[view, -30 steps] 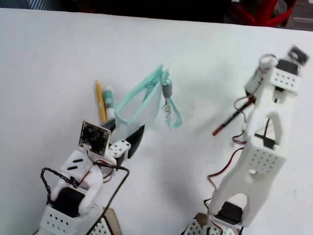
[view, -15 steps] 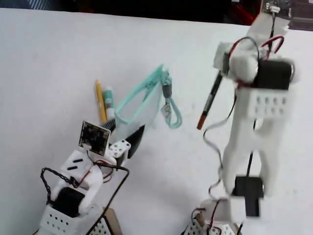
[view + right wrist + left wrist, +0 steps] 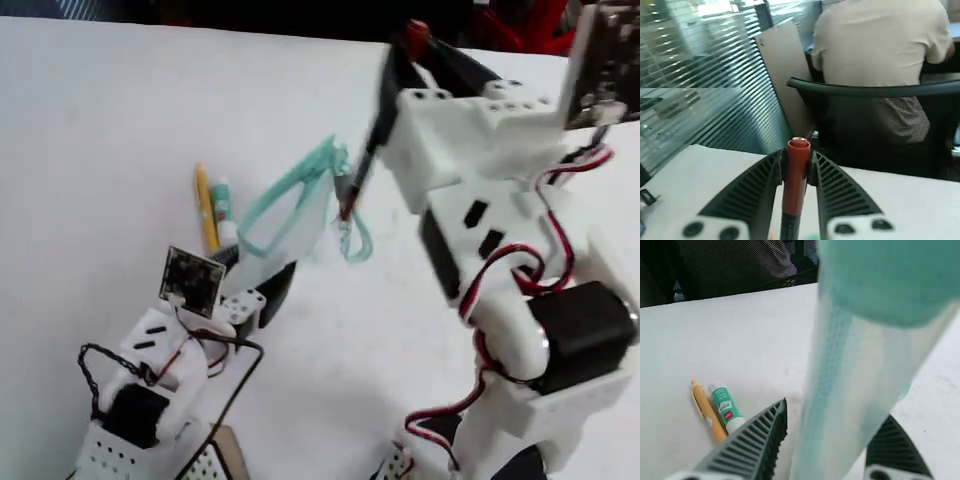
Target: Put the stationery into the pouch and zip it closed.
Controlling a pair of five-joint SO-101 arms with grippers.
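The left arm (image 3: 150, 370) lies low, stretched toward the pouch (image 3: 285, 205). Its left pincer (image 3: 262, 282) is clamped on the pouch end nearest the arm's own base, with one dark finger (image 3: 755, 440) on each side of the fabric. The right arm (image 3: 520, 300) is raised high and folded at the elbow, its wrist well above the pouch. The right pincer (image 3: 400, 75) grips a pen (image 3: 362, 160) near its red end, fingers tight against it, and the pen's lower tip hangs just beside the pouch's far end.

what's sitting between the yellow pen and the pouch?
A green glue stick, lying right beside the yellow pen and just short of the pouch. It shows in the high view and the left wrist view.
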